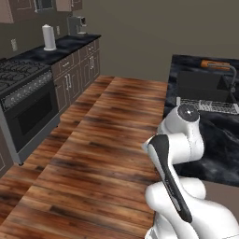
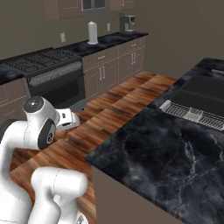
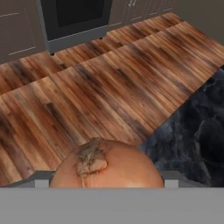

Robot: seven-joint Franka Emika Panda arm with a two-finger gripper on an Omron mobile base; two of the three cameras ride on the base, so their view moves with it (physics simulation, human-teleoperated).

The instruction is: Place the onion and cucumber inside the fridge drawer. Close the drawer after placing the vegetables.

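Tool point(image 3: 107, 186): in the hand view its two tips sit at the bottom edge with the onion point(image 3: 108, 165) wedged between them, so it is judged clamped on the onion, jaws about as wide as the ball. The tips are mostly cut off by the frame, so pad contact cannot be confirmed directly.

Onion: held at the tool, not resting on any surface. Its dry, papery stem tuft faces the camera and sits slightly left of the ball's centre. The onion is near round, so it has no long axis to speak of.

Surroundings: below and beyond the onion lies the wooden floor point(image 3: 87, 87); the edge of the dark marble counter point(image 3: 197, 131) runs along the right of the hand view. The oven point(image 3: 72, 19) stands across the floor at the far side. In the right base view the arm is folded low, beside the counter's near corner.

Governing relation, as a judgement: the onion is already at the tool, but the drawer's bearing from it cannot be told. The carry is judged only partly done.
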